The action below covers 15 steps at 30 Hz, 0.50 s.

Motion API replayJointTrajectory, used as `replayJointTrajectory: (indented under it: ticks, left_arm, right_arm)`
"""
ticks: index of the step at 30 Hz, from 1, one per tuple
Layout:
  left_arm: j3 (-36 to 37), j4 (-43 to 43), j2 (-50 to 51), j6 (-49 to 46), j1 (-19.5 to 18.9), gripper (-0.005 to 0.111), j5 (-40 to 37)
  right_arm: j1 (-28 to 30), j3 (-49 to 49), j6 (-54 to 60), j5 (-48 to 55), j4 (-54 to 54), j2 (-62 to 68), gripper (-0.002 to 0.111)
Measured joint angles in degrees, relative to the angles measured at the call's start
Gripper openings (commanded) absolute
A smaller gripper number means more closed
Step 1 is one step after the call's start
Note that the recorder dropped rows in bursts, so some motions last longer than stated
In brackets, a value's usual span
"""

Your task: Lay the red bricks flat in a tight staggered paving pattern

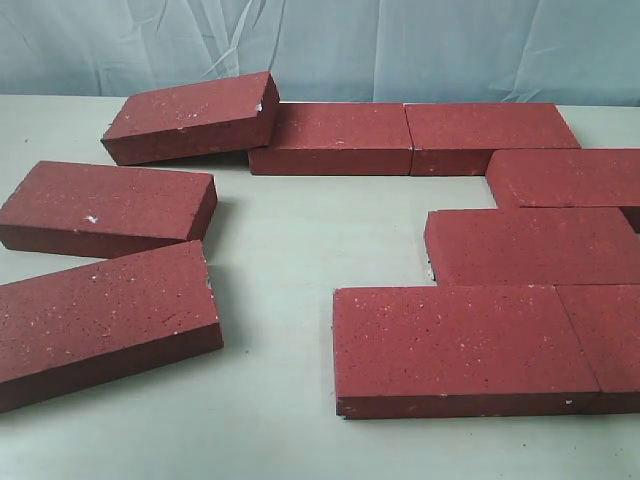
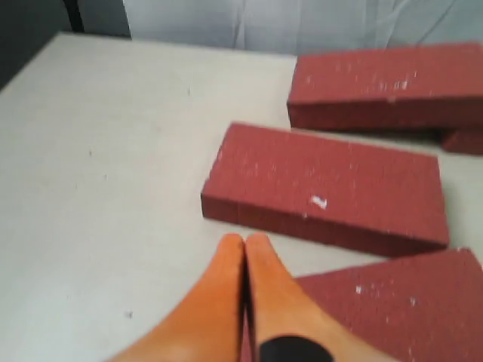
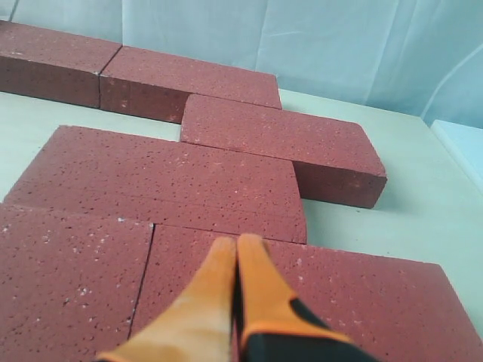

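Note:
Several red bricks lie on the pale table. On the right, the laid ones form staggered rows: two at the back (image 1: 335, 135) (image 1: 490, 130), one at the right edge (image 1: 565, 178), one below it (image 1: 530, 245) and two in front (image 1: 460, 340) (image 1: 610, 335). A tilted brick (image 1: 190, 115) leans on the back row's left end. Two loose bricks (image 1: 105, 205) (image 1: 100, 320) lie apart at the left. My left gripper (image 2: 244, 240) is shut and empty, high above the table. My right gripper (image 3: 238, 241) is shut and empty over a front brick (image 3: 339, 294). Neither gripper shows in the exterior view.
A bare strip of table (image 1: 290, 240) runs between the loose left bricks and the laid ones. A pale curtain (image 1: 400, 40) hangs behind the table. The table's right edge (image 3: 453, 162) shows in the right wrist view.

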<state>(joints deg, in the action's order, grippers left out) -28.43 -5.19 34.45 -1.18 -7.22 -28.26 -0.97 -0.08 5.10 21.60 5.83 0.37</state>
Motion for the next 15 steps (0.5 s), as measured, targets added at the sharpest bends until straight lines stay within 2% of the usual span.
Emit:
replayJointTrajectory:
  ticks: [10, 15]
  left_arm:
    - [-3.72, -0.5, 21.71, -3.51, 0.08, 0.0, -17.23]
    - [-5.18, -2.57, 29.91, -5.21, 0.13, 0.0, -19.03]
  right_arm:
    - [0.0, 0.0, 0.0, 0.0, 0.0, 0.0, -0.001]
    - [0.0, 0.0, 0.0, 0.0, 0.0, 0.0, -0.001]
